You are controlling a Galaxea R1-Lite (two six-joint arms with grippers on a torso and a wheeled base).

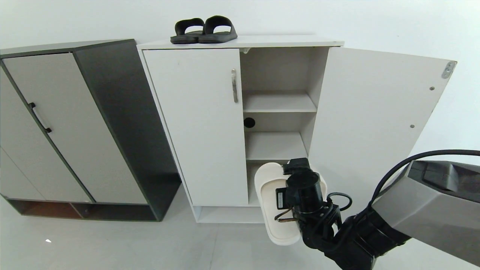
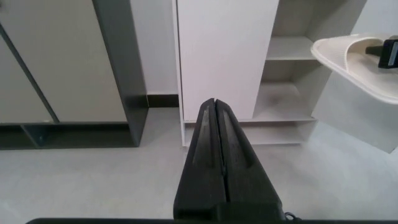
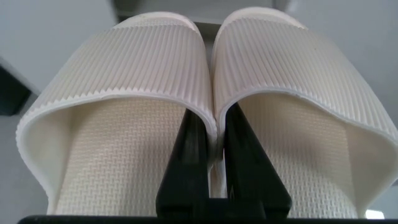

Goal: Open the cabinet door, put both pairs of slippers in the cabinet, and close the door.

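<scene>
Both white slippers [image 3: 149, 68] in right gripper [image 3: 214, 127]

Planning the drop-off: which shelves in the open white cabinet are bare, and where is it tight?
Bare: the upper shelf and middle shelf, both between the closed left door and the open right door. The bottom shelf also looks bare. Tight: in front of it, where the right pincer holds the white slippers.

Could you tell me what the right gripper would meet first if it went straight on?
Likely nothing at once: the right gripper, shut on the white slippers, points into the open bottom compartment of the cabinet. The slippers' toes lead; its back wall seems next, but depth is unclear.
</scene>
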